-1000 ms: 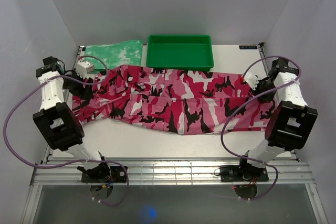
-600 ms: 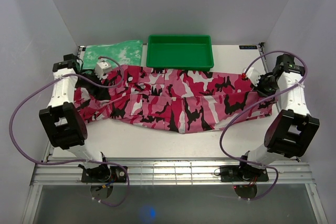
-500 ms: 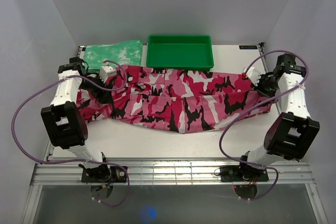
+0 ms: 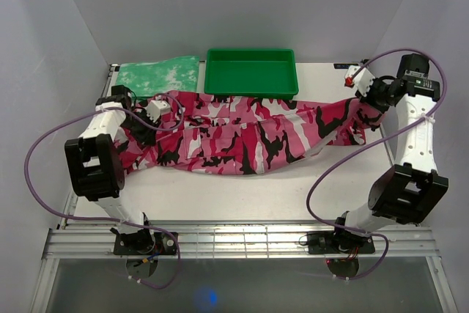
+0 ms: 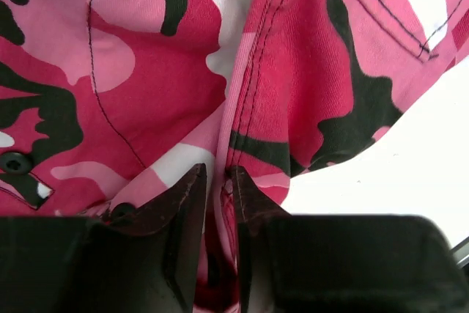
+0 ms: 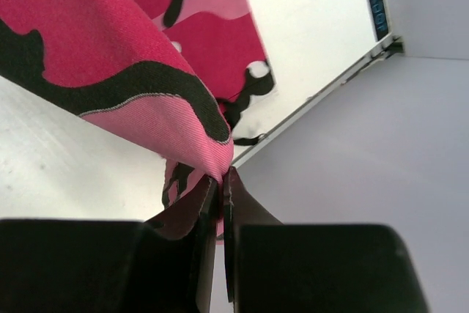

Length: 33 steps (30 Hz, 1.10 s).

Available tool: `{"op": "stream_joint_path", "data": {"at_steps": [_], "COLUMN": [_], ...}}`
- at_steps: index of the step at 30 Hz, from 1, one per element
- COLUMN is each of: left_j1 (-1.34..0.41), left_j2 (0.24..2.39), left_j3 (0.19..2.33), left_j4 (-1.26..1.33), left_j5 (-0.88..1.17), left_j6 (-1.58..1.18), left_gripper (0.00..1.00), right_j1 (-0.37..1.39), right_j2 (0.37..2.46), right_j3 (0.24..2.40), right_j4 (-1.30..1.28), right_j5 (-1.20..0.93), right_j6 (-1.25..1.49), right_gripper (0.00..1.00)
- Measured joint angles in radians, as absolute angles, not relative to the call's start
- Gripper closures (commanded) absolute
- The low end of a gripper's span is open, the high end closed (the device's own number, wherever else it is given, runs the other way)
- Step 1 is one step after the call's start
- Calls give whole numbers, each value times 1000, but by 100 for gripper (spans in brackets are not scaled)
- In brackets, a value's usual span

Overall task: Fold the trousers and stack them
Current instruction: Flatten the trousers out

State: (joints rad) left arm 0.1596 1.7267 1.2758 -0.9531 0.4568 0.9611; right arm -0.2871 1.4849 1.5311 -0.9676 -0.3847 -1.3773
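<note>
Trousers [image 4: 242,133] lie lengthwise on table [image 4: 220,188], just on the arm-base side of green tray [image 4: 250,72], running well past both tray ends. Middle & L part lie flat w/ wrinkles. The R end is lifted off the table, beyond the tray's R end.

L gripper [image 5: 218,177]: off the tray's near-L corner. We see the jaws closing on a raised fold of the trousers beside a seam, w/ pink cloth between the fingers [image 5: 187,203].

R gripper [image 6: 222,179]: off the tray's R end, jaws clamped tight on the trousers' edge, cloth hanging away from the tips.

Mottled green-white cloth [image 4: 157,75]: folded, just L of tray, close to the trousers. They appear to touch.
</note>
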Motion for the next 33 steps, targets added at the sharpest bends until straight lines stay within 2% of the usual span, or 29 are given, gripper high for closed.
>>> {"op": "stream_joint_path", "data": {"at_steps": [2, 3, 4, 5, 8, 12, 15, 17, 18, 21, 22, 25, 32, 33], "left_j1": [160, 160, 160, 160, 159, 146, 130, 119, 112, 95, 93, 84, 97, 101], "left_j2": [1730, 1737, 1746, 1759, 1783, 1799, 1809, 1812, 1812, 1812, 1812, 1821, 1883, 1883], "left_j3": [1286, 1299, 1318, 1343, 1386, 1391, 1390, 1387, 1384, 1378, 1377, 1380, 1501, 1520], "left_j4": [-960, -972, -983, -999, -1032, -1066, -1071, -1067, -1065, -1060, -1057, -1056, -1092, -1100], "left_j5": [460, 464, 475, 493, 540, 577, 597, 607, 612, 622, 625, 635, 636, 636], "left_j6": [956, 957, 957, 961, 962, 957, 945, 936, 932, 909, 904, 880, 851, 850], "left_gripper": [71, 68, 64, 56, 45, 40, 39, 44, 58, 75, 85, 99, 100, 91], "right_j1": [-284, -282, -280, -277, -264, -244, -234, -232, -232, -232, -232, -232, -230, -230], "right_j2": [1517, 1539, 1562, 1583, 1636, 1657, 1657, 1657, 1657, 1657, 1657, 1657, 1732, 1753], "right_j3": [1582, 1612, 1640, 1663, 1713, 1719, 1719, 1719, 1719, 1719, 1719, 1719, 1814, 1846], "right_j4": [-958, -955, -951, -946, -944, -944, -942, -942, -942, -942, -942, -936, -916, -916], "right_j5": [-395, -398, -400, -401, -400, -399, -399, -398, -398, -395, -393, -390, -364, -362], "right_j6": [-1359, -1348, -1339, -1330, -1310, -1295, -1289, -1289, -1289, -1289, -1288, -1285, -1254, -1248], "right_gripper": [92, 92, 92, 92, 92, 92, 92, 92, 92, 92, 92, 92, 92, 92]}}
